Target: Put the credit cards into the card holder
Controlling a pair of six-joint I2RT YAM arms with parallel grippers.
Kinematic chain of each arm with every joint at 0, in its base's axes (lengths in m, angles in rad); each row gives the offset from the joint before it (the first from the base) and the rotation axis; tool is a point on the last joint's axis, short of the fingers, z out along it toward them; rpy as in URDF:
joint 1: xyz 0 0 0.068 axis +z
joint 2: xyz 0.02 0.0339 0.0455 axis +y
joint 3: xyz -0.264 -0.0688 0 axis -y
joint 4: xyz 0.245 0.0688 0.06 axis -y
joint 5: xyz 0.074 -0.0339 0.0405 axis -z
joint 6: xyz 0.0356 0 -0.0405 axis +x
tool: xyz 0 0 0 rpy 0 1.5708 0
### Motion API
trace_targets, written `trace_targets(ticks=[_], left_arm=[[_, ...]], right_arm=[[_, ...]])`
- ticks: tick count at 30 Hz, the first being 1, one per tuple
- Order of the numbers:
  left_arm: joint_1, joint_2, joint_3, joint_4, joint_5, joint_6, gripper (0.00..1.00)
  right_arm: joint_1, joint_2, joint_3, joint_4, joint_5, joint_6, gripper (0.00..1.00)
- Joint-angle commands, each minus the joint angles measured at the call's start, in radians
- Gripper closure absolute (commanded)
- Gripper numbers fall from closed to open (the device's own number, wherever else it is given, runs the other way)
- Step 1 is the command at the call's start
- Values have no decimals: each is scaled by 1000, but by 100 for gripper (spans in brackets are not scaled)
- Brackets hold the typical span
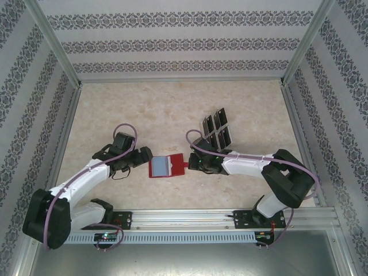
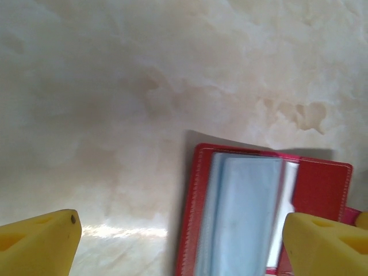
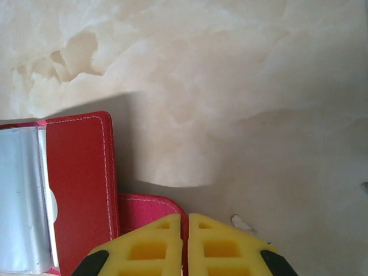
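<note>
Lying open on the pale marbled surface [image 1: 144, 109], the small red leather-like card holder [image 1: 167, 167] has the right end effector [image 3: 185, 241], fingers together, at its clasp tab [image 3: 148, 208]; left end effector [image 2: 181, 230] gapes beside it; thin black credit cards [image 1: 217, 129] stand well apart; slipping off the tab could skid it.

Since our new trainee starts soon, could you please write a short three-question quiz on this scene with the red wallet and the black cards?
1. True or false: the small red leather-like folding card holder lies open on the pale marbled table.
2. Where are the thin black rectangular credit cards?
A) inside the card holder
B) standing together beyond the right arm, apart from the holder
C) flat at the table's near left corner
3. Fill in: the left gripper is ___; the right gripper, at the holder's clasp tab, is ___.

Key: 1 true; 2 B; 3 open, shut.
</note>
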Motion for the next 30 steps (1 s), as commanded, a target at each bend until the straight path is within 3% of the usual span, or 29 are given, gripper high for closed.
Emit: trace_targets(ticks=[1,18,30], left_arm=[[-9,34,-5,140,90,-12,10],[-63,220,22,326,148,-65,11],[-95,195,14,278,51,-75,11]], right_arm=[[-13,4,-13,7,4,-17,97],[-19,60,0,16,-18,-15,100],[-20,66,4,20,-33,-13,100]])
